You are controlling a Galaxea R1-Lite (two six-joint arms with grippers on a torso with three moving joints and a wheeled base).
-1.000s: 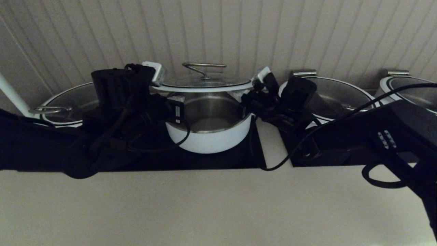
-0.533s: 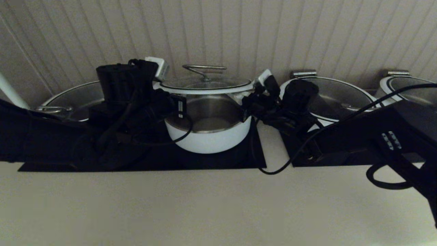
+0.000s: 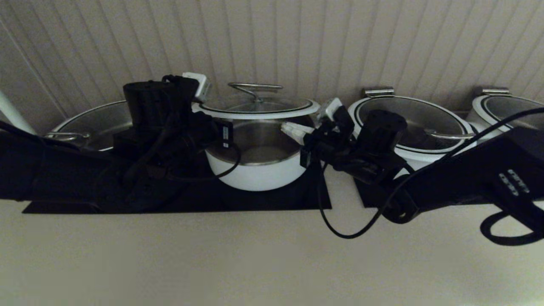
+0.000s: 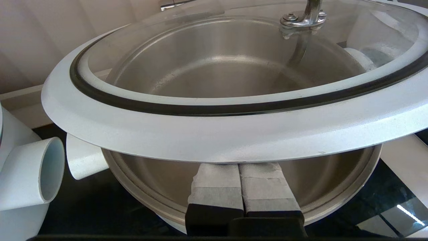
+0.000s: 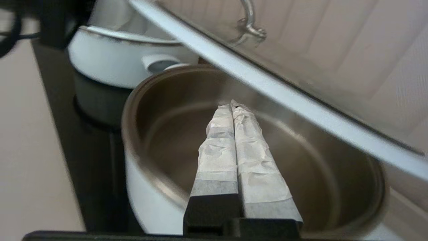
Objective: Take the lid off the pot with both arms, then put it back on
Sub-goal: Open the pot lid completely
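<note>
Glass lid (image 3: pixel 256 106) lower than a second ago, hovering just above steel-lined pot (image 3: pixel 259 163). Left hand (image 4: pixel 241 169) closed flat beneath rim; right hand (image 5: pixel 231 105) closed, slipped clear. Replacement nearly done.

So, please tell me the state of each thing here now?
lid: raised above the pot, not seated.
pot: uncovered, empty.
left gripper: shut, under the lid's rim.
right gripper: shut, over the pot, below the lid.
wide pot on the right: covered.
</note>
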